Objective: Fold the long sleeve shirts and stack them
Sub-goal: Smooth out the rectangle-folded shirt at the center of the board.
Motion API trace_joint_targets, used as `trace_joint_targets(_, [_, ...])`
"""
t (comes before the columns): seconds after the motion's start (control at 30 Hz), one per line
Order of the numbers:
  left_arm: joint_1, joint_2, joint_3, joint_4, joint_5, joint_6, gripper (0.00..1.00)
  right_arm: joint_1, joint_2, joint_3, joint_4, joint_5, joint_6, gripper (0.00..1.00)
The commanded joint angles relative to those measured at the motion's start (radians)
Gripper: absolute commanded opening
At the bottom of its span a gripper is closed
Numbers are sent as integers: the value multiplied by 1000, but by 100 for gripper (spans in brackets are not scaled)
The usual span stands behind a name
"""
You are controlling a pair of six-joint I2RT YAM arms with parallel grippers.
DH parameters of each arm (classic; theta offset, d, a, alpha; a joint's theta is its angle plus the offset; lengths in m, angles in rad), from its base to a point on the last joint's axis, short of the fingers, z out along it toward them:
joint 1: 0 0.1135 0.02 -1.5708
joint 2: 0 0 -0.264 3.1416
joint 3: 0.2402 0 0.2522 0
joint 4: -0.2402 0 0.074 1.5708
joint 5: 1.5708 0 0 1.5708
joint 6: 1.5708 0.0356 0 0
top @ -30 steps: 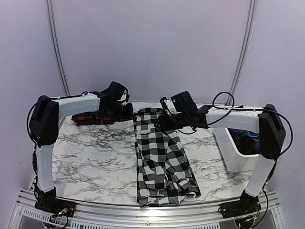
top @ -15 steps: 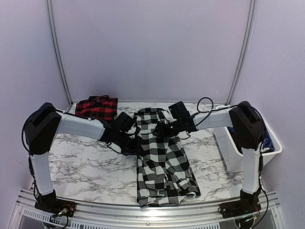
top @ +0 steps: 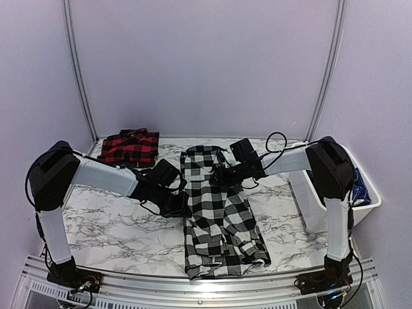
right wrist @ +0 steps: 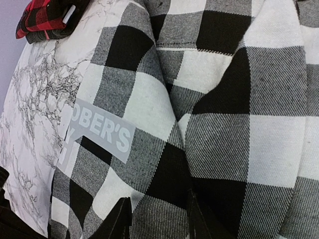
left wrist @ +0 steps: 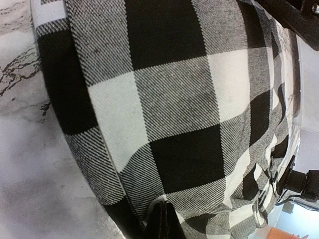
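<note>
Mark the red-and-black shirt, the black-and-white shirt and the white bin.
red-and-black shirt (top: 131, 147), top external view, middle of the folded shirt
black-and-white shirt (top: 222, 222), top external view, middle of its body
white bin (top: 308, 206), top external view, its left outer wall

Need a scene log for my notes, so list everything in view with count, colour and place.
black-and-white buffalo-check flannel shirt: one, black and white, lying lengthwise at table centre, folded narrow.
red-and-black check flannel shirt: one, red and black, folded, far left corner.
white plastic bin: one, white, right table edge.
dark blue cloth: count unclear, inside the bin.
marble-pattern table top: one, white with grey veins.
left gripper: one, black, shut on the black-and-white shirt's left edge.
right gripper: one, black, jaws apart on that shirt's far half.
</note>
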Motion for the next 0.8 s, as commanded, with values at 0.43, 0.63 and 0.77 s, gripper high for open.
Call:
trace_joint_targets(0.43, [-166, -106, 23, -33, -74, -19, 3, 12, -183, -18, -44, 35, -13, 37])
trace_joint_targets(0.63, [-195, -49, -12, 37, -49, -66, 1, 31, -197, -88, 17, -20, 5, 37])
trace_joint_targets(0.77, [-195, -24, -60, 78, -53, -73, 0, 31, -173, -143, 86, -55, 26, 37])
